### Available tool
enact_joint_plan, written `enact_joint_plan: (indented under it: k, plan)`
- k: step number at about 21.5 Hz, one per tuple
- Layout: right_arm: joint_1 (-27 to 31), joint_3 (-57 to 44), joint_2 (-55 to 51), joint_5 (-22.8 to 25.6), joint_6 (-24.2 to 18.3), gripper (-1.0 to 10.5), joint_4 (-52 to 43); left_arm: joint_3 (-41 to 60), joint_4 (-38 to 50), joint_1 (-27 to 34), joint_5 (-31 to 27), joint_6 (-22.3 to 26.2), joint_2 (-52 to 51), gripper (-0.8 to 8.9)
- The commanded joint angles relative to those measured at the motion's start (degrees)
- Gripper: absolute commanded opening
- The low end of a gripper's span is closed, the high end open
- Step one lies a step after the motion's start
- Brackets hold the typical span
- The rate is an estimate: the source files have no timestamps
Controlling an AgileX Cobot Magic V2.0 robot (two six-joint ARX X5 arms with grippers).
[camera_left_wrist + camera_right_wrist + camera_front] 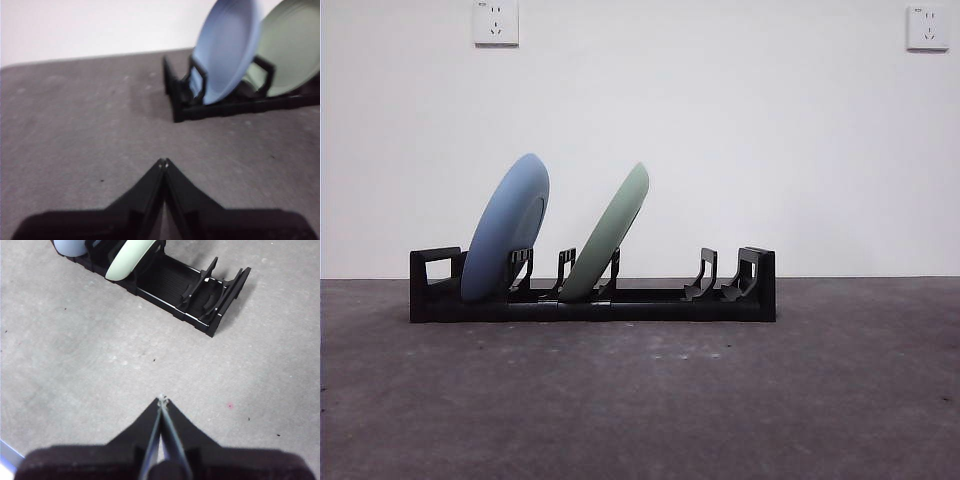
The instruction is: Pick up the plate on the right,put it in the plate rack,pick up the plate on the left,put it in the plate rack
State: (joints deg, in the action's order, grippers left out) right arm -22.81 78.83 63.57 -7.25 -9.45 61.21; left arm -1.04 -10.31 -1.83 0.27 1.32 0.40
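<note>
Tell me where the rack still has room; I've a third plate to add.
Free: the plate rack stretch between the green plate and the far-end dividers. Crowded: the other end, where the blue plate and the green one lean close together.

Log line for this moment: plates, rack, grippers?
blue plate: in rack, leaning | green plate: in rack, leaning | left gripper: shut, empty, off rack | right gripper: shut, empty, off rack

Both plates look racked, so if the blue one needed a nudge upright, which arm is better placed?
Probably the left. Its wrist view shows the blue plate at the plate rack's near end. The right gripper faces the rack's vacant end, beyond the green plate. Both grippers hang with jaws shut, left gripper included.
</note>
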Motion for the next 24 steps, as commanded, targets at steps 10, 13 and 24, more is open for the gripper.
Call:
enact_joint_plan:
  k: [10, 13, 24]
  plan:
    - [-0.04, -0.35, 0.00, 0.22, 0.28, 0.0, -0.42, 0.61, 0.74, 0.39, 0.13, -1.73, 0.66, -0.03]
    - [-0.04, -0.35, 0.00, 0.22, 0.28, 0.0, -0.42, 0.61, 0.74, 0.39, 0.11, -1.73, 0.90, -0.03]
    - [11.37, -0.37, -17.88, -0.22, 0.17, 0.0, -6.01, 0.61, 0.76, 0.37, 0.13, -1.73, 0.90, -0.03]
